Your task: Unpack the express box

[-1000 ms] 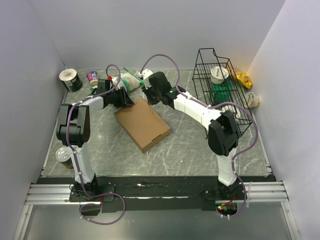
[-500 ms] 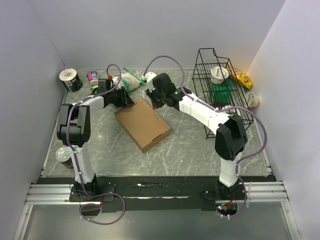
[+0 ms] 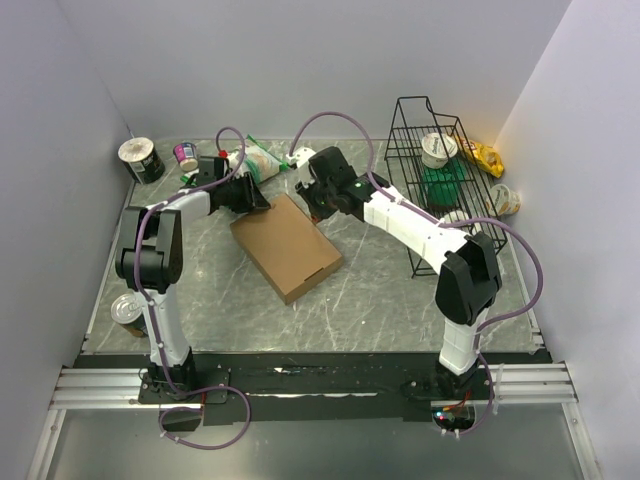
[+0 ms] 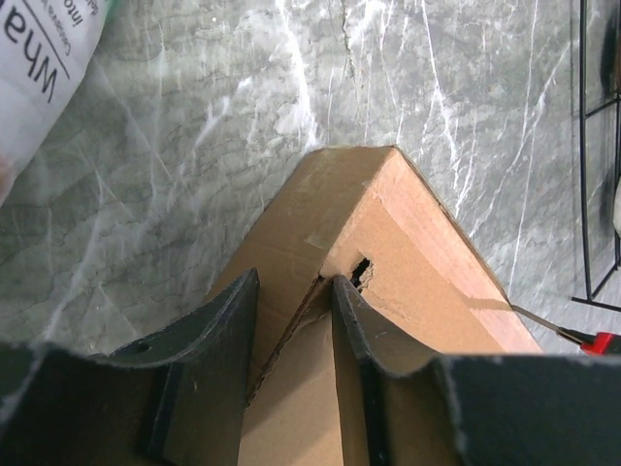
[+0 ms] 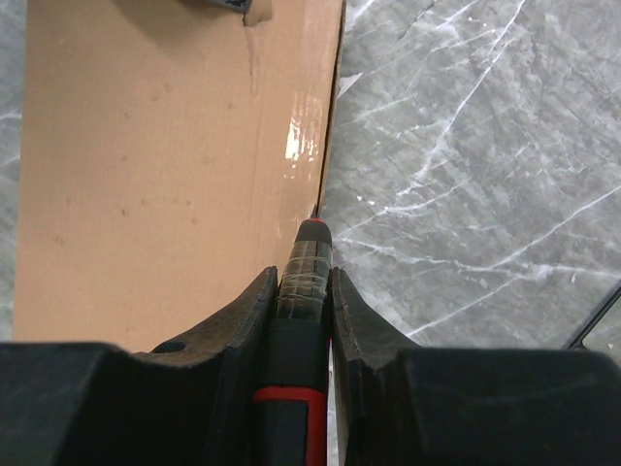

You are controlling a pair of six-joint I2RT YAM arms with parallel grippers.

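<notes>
The express box (image 3: 286, 246), flat brown cardboard, lies at an angle in the middle of the table. My left gripper (image 3: 252, 198) is at its far left corner. In the left wrist view, that gripper (image 4: 294, 282) is shut on the torn cardboard corner (image 4: 374, 218), one finger on each side of the edge. My right gripper (image 3: 318, 207) is at the box's far right edge, shut on a black-and-red handled cutter (image 5: 303, 291). The cutter's thin blade tip (image 5: 316, 210) touches the seam along the box's edge (image 5: 184, 146). The blade also shows in the left wrist view (image 4: 558, 328).
A black wire basket (image 3: 408, 160) with a cup and a green item stands at the back right. A white-and-green snack bag (image 3: 260, 160), a small cup (image 3: 186, 153) and a can (image 3: 141, 158) sit at the back left. Another can (image 3: 128, 312) is near the left arm's base.
The right arm has shifted a little to the right along the box's far edge, with the cutter still held. The left gripper and the box have stayed put.
</notes>
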